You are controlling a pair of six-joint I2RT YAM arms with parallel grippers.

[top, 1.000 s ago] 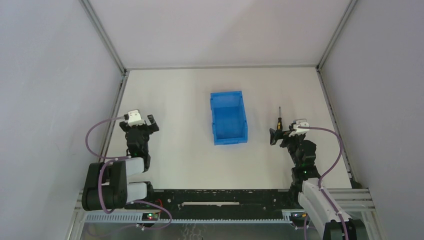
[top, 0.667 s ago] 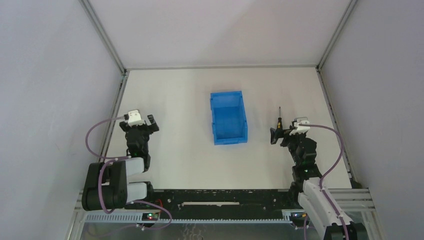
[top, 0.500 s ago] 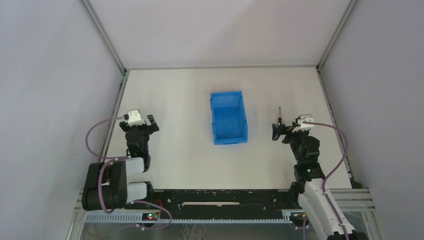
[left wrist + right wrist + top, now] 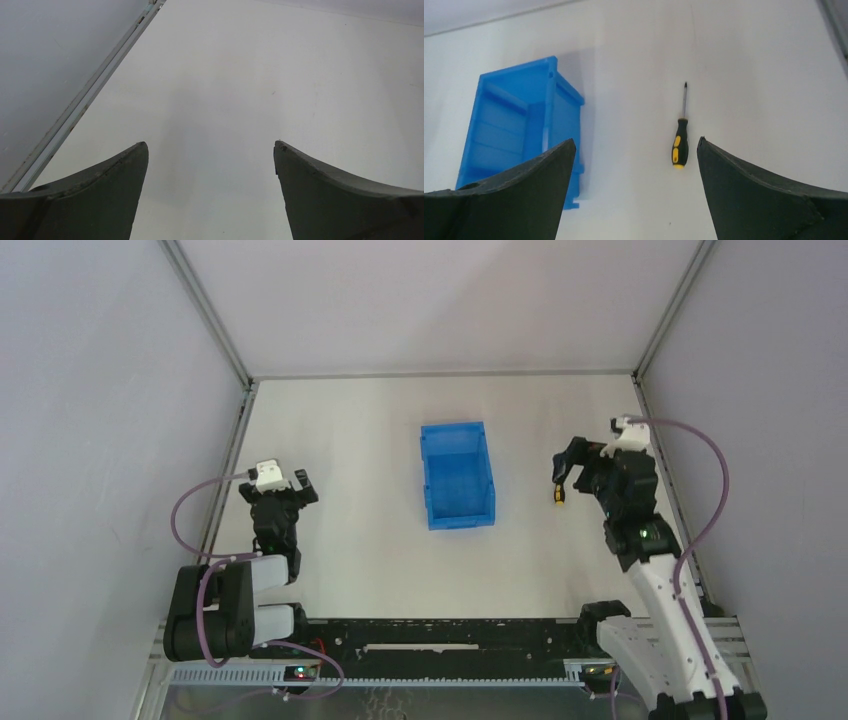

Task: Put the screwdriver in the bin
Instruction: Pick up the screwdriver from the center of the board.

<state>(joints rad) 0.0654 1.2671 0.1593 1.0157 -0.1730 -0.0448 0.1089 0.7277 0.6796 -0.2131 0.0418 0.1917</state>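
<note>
From overhead, the spread right pincer (image 4: 634, 144) hides most of the screwdriver (image 4: 559, 496).

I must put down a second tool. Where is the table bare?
Bare table lies between the left end effector and the bin, and beyond the bin. It is crowded right of the bin, where the open right end effector hangs over the screwdriver.

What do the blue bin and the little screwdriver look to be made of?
The bin looks like moulded plastic: one even bright blue, ribbed walls, a slight sheen. The screwdriver seems to have a black-and-yellow plastic or rubbery handle and a thin grey shaft, probably metal, though it is too small to be sure.
</note>
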